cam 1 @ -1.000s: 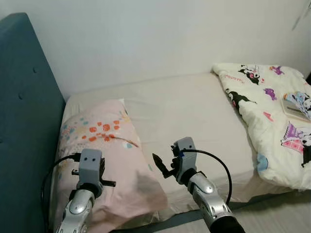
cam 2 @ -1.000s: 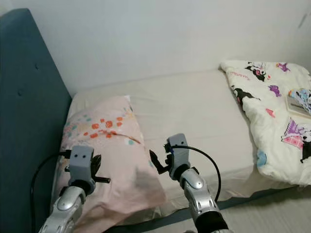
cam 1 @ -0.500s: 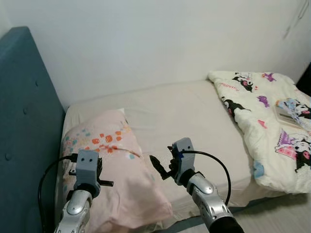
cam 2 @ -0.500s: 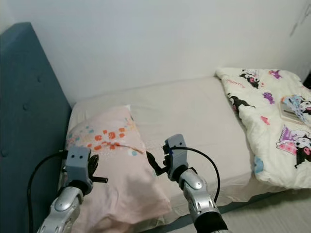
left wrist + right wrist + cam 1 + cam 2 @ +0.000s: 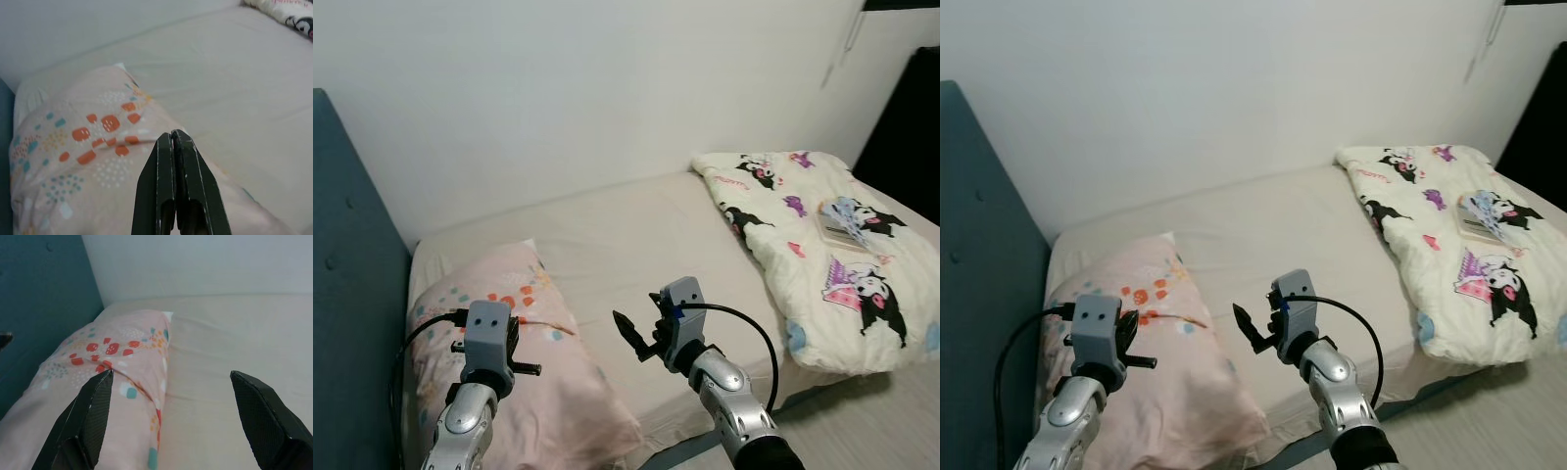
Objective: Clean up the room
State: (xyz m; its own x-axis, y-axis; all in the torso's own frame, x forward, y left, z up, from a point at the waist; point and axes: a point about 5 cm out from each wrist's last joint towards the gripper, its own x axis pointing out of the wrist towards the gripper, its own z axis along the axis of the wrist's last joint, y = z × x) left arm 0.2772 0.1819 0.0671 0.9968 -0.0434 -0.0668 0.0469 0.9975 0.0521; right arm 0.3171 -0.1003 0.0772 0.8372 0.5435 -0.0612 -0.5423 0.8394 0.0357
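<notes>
From the head cameras I see my left claw (image 5: 505, 354) and right claw (image 5: 628, 331) raised over the near edge of the bed (image 5: 646, 235), a pink pillow (image 5: 514, 323) near left and a cartoon-print quilt (image 5: 813, 245) with a book (image 5: 842, 223) far right; reaching that far could overbalance me. In the left wrist view the fingers (image 5: 176, 191) are pressed together, holding nothing, above the pillow. In the right wrist view the fingers (image 5: 93, 416) are spread wide and empty; I can read no writing.
</notes>
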